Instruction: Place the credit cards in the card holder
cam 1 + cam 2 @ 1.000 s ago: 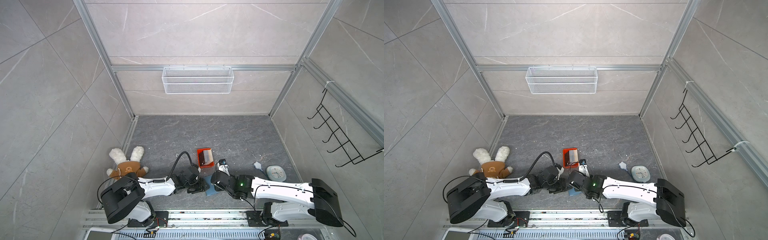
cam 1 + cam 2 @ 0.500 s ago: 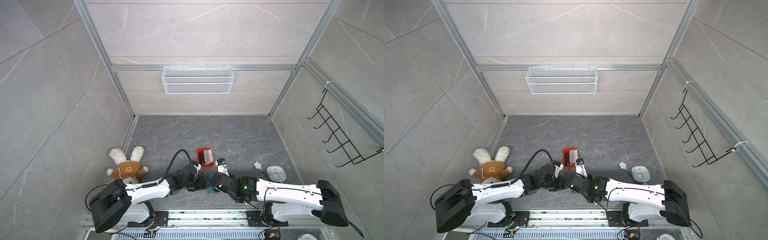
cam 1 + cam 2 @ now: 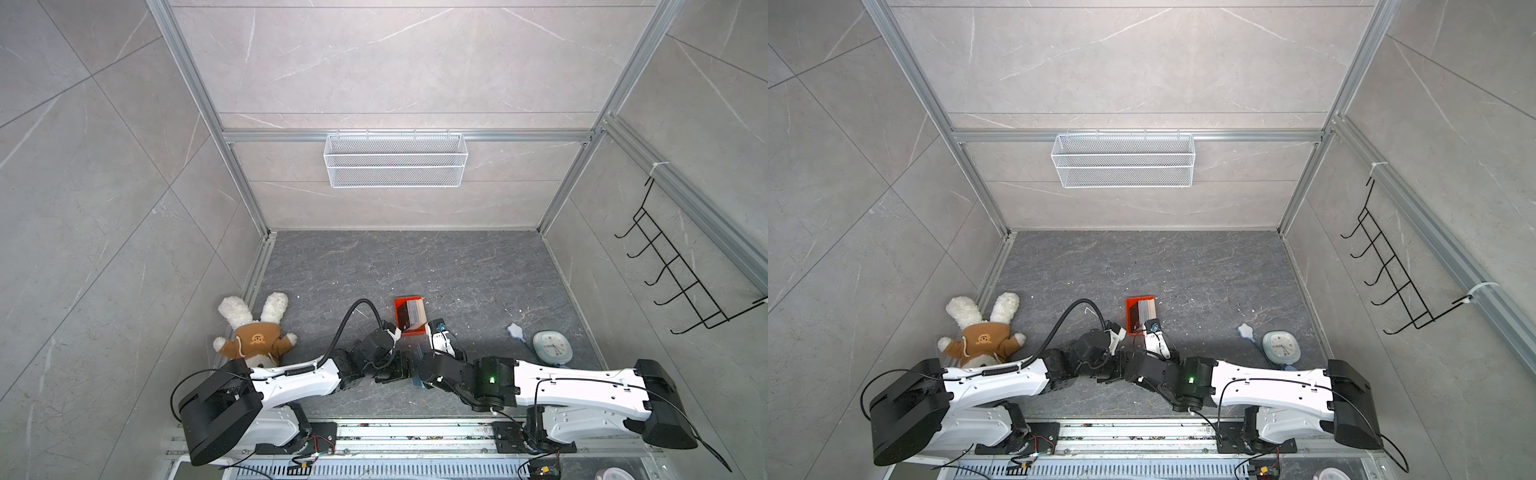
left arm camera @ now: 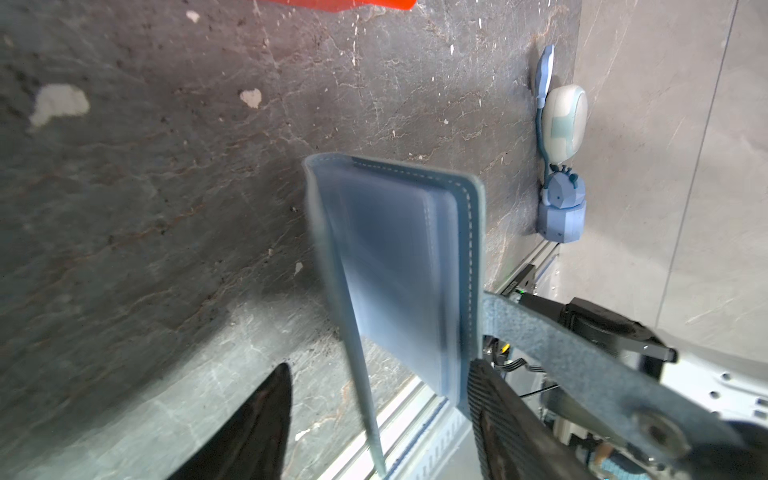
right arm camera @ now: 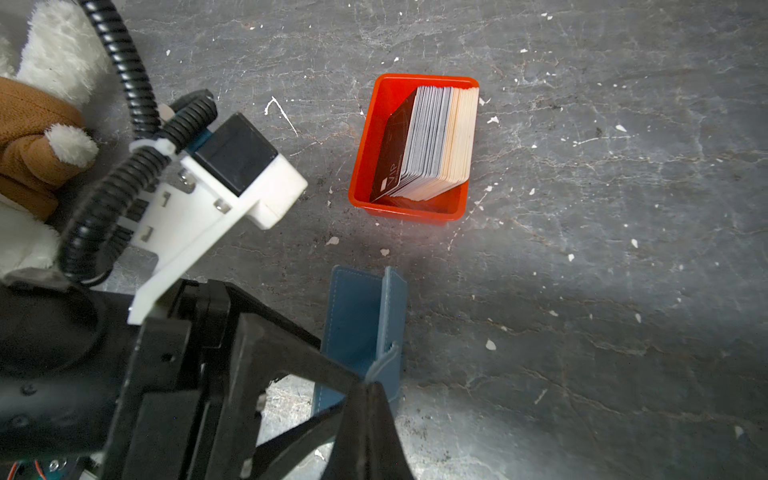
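Grey marble-look tiled booth with a dark grey stone-pattern floor, and both arms are reaching in low. Nearest is the blue leather-like fold-over card holder. It sits just on the near side of the small orange plastic tray, close but not touching, opened up with one leaf standing up from the rest.

The right gripper is pinched fully together on a thin pale strap of the card holder. The left gripper has its jaws spread with a leaf of the holder running between them. Its bare finger is clear of the leaf, and I can't tell if the ribbed pad touches.

The credit cards, a thick stack with dark faces and pale edges, lean on edge inside the tray. Left of the tray lies a white plush rabbit in a brown hoodie, and well off to its right is a pale blue round clock. Far behind the tray a white wire basket hangs on the back wall.
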Tool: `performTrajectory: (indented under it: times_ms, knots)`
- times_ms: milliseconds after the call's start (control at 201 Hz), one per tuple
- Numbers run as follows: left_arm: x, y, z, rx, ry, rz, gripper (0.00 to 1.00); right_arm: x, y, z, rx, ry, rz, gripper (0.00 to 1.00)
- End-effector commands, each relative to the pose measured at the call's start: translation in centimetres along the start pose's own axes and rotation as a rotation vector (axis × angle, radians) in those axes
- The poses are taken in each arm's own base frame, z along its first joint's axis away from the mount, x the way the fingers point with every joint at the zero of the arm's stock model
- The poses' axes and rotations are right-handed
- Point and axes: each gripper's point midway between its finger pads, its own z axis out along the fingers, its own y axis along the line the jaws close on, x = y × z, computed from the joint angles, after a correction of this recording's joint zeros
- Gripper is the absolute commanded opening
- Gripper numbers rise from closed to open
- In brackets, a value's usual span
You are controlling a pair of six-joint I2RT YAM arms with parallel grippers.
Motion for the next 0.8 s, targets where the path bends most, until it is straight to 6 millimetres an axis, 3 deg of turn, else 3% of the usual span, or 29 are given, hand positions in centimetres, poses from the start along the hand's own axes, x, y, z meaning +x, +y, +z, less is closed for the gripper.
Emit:
performTrajectory:
  times_ms: [0,254,393,792]
  knots:
    - [-0.3,-0.1,-0.3,-0.012,-0.017,0.004,0.57,-0.4,-0.2,-0.1,0.039,-0.012,-0.025,0.0]
    - [-0.1,0.7,0.1,-0.041,-0.009,0.003,0.52,1.1,-1.8,0.7,0.117,0.023,-0.025,0.0]
    - [0.0,0.9,0.4,-0.051,0.001,0.003,0.56,1.8,-2.5,0.9,0.134,0.03,-0.015,0.0]
    - [0.1,2.2,0.8,-0.087,-0.007,-0.029,0.55,4.7,-6.0,2.1,0.266,0.068,-0.039,0.0]
